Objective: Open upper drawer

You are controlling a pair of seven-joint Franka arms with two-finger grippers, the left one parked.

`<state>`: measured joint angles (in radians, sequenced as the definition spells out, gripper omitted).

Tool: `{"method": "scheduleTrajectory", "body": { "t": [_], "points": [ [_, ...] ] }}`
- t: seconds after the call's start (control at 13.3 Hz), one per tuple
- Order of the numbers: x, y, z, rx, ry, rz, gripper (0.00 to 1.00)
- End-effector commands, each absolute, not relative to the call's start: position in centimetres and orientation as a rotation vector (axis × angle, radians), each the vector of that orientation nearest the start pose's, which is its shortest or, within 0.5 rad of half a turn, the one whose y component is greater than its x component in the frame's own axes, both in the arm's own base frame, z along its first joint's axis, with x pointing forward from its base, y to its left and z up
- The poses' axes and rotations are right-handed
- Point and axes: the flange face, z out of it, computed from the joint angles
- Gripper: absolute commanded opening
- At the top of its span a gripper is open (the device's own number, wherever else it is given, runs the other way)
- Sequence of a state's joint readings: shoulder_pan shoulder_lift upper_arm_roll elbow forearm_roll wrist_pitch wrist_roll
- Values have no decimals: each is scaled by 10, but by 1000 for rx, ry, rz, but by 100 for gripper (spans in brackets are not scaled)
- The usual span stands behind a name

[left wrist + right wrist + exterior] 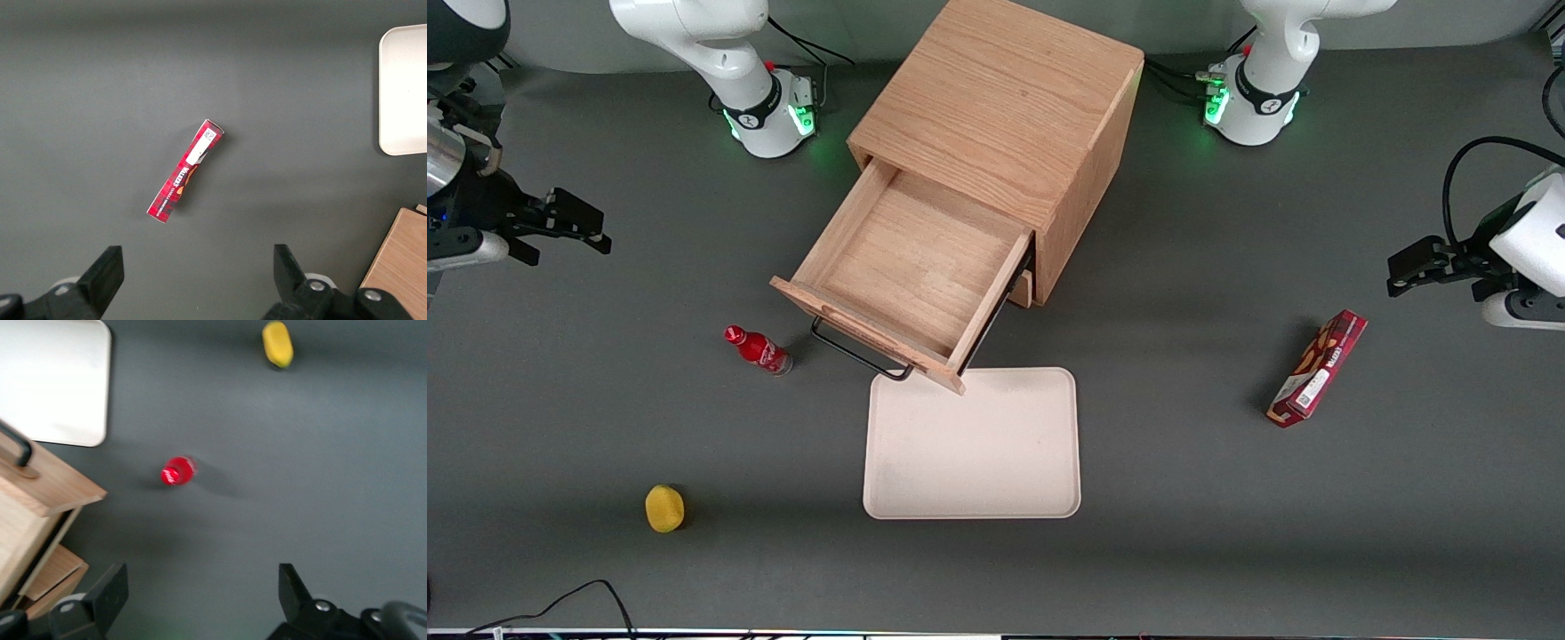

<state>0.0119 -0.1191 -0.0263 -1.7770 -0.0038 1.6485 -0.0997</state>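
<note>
You have the cabinet [1005, 133] at mid-table, well apart from your gripper's fingers; its upper drawer [911, 267] stands pulled far out, the tray body bare, the black handle [860, 354] on its front facing the front camera; the drawer front's corner overhangs the cream tray [974, 444], which lies nearer that camera. Your gripper [574, 227] hangs out at the working arm's end of the table, fingers [107, 597] spread apart and grasping nothing; below them in the wrist view stands the small red bottle [177, 471], just beside the drawer front [47, 483]; the yellow lemon-like thing [277, 344] lies well apart from the fingers; the red box [1318, 368] lies toward the parked arm's end.
</note>
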Motion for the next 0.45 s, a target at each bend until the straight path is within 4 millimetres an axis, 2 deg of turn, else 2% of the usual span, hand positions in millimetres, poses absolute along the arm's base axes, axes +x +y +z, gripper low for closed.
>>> {"method": "scheduleTrajectory", "body": {
  "t": [0.0, 0.23, 0.38],
  "points": [
    [517, -12, 618, -3170, -70, 14, 100],
    [509, -34, 634, -3165, 0, 34, 100],
    [510, -30, 633, -3163, -12, 38, 100]
  ]
}}
